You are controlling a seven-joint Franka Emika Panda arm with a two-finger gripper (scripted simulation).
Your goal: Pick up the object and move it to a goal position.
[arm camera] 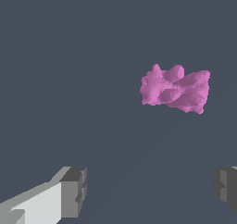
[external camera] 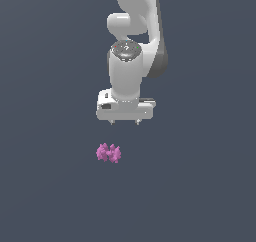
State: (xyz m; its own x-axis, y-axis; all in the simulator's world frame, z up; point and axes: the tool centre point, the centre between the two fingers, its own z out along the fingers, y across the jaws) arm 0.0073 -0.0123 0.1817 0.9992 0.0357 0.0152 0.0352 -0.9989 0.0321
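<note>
bare grey floor (external camera: 45, 186) around the pink object (external camera: 108, 153), long axis lying left-right at frame centre-left, below the wide-open, empty gripper (external camera: 124, 122).

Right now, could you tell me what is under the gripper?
Only bare grey floor shows between the open fingers of the gripper. The pink cluster lies off to one side, outside the gap and untouched. Nothing shows on or under it; its underside is hidden.

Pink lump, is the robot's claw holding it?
No, the pink lump lies apart from the open claw, with nothing between its fingers.
</note>
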